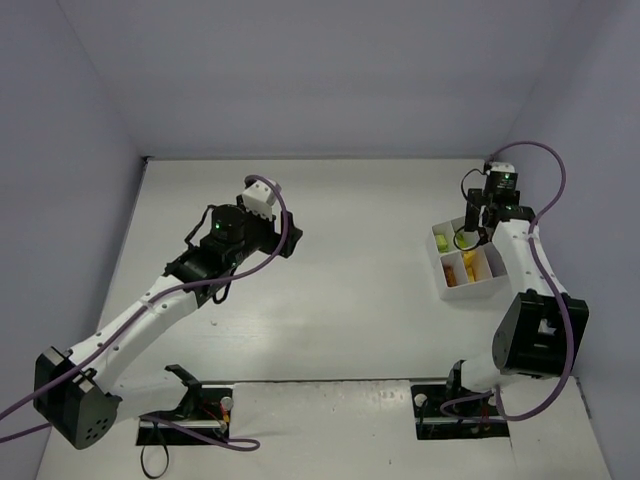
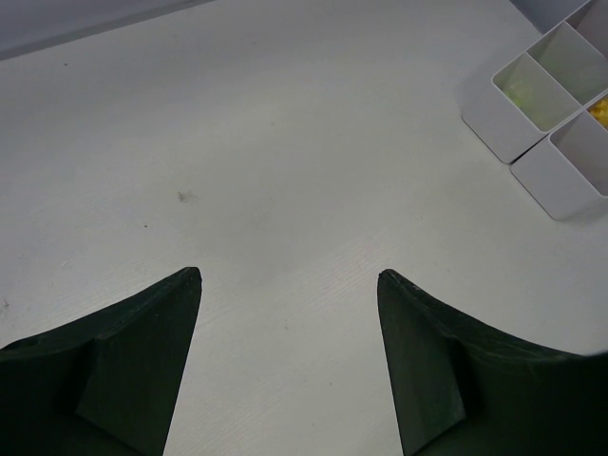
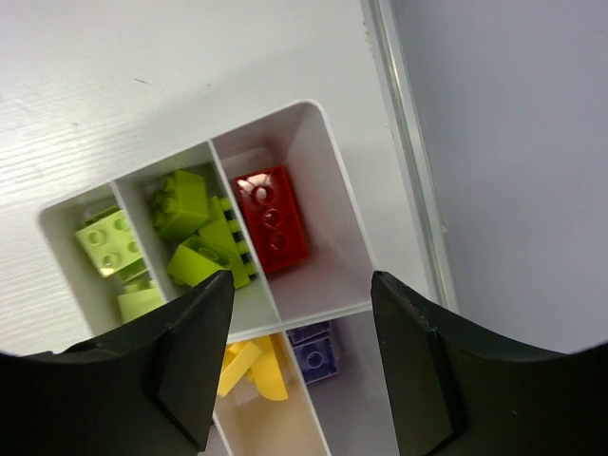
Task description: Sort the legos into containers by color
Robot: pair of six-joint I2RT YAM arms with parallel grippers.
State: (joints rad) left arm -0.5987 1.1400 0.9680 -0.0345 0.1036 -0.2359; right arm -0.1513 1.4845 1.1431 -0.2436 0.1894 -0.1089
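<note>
red brick alone in its tray cell, next to the green bricks. right jaws partly apart above it, empty; left jaws wide, empty. lift straight up, clear of walls.

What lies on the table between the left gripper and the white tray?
Nothing. In the left wrist view, only bare table shows from the left gripper to the white tray.
</note>
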